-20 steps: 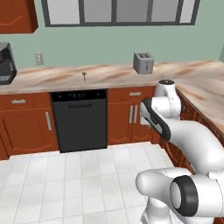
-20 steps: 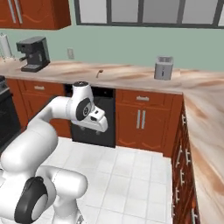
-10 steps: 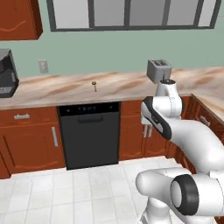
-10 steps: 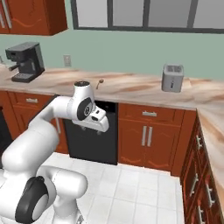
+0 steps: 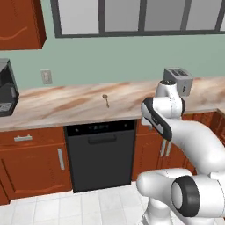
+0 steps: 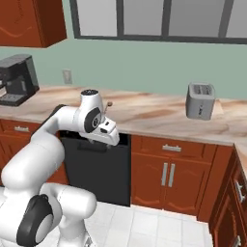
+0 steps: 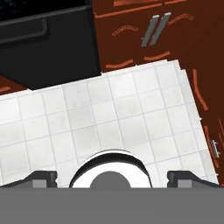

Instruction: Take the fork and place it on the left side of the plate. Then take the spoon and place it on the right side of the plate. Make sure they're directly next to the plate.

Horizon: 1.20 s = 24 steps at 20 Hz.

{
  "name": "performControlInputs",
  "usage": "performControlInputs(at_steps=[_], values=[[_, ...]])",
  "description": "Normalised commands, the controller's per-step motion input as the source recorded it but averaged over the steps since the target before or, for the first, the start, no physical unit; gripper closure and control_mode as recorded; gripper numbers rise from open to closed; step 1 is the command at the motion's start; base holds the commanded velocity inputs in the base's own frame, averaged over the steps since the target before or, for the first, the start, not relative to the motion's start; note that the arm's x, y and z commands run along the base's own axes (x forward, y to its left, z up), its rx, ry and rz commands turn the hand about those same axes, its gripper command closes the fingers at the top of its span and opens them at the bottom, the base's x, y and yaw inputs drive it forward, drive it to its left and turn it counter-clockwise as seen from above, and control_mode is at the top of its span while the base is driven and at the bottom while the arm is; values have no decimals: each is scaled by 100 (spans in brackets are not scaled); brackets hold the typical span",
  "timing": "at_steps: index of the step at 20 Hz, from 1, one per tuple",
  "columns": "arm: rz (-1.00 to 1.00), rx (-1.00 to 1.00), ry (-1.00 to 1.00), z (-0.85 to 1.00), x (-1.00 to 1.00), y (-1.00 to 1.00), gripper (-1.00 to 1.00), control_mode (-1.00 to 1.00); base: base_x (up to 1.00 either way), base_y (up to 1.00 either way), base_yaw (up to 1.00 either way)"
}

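I see spoon [image 5: 105, 99] lying on bench [image 5: 66, 103], small, light, stiff, probably slippery. I'd pinch thin handle mid-length. Claw [image 7: 112, 179] wide open, empty, aimed at floor [image 7: 109, 118].

The spoon [image 5: 105, 99] is lying on the surface [image 5: 66, 105], above the dishwasher [image 5: 102, 154]. The toaster [image 5: 178, 80] is standing on the same surface, well to the right of the spoon. The coffee machine [image 5: 7, 88] is standing at the far left. Cabinets [image 5: 30, 165] are sitting on both sides of the dishwasher.
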Motion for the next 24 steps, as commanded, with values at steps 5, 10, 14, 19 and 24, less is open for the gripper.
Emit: performControlInputs(at_steps=[5, 10, 14, 19, 24], values=[[0, 0, 0, 0, 0, 0, -100, 100, 80, 14, -3], [0, 0, 0, 0, 0, 0, -100, 100, 71, 6, -2], [0, 0, 0, 0, 0, 0, -100, 100, 66, 7, 0], [0, 0, 0, 0, 0, 0, -100, 100, 57, 5, 0], [0, 0, 0, 0, 0, 0, -100, 100, 53, 0, 0]])
